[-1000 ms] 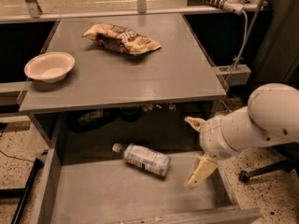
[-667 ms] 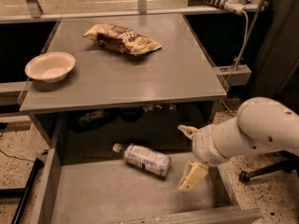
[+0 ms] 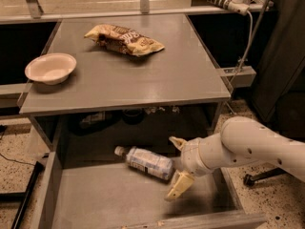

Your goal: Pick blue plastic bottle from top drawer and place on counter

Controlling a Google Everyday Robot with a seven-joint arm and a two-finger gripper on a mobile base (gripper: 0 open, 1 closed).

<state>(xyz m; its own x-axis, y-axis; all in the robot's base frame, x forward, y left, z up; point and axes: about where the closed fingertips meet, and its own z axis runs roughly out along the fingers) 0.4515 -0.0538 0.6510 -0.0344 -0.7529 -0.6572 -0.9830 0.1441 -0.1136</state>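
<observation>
The blue plastic bottle (image 3: 144, 162) lies on its side in the open top drawer (image 3: 109, 199), cap pointing left. My gripper (image 3: 175, 167) is open inside the drawer, right at the bottle's right end, one finger (image 3: 176, 142) behind it and the other (image 3: 178, 187) in front. The fingers stand either side of the bottle's base without closing on it. The counter (image 3: 157, 75) is above the drawer.
A yellow-brown snack bag (image 3: 125, 39) lies at the back of the counter. A white bowl (image 3: 50, 68) sits at its left edge. A power strip and cable (image 3: 228, 0) hang at the back right. A chair base (image 3: 252, 178) stands on the floor at the right.
My arm has moved left across the drawer, bringing the open gripper from the drawer's right side up to the bottle's right end. The bottle has not moved.
</observation>
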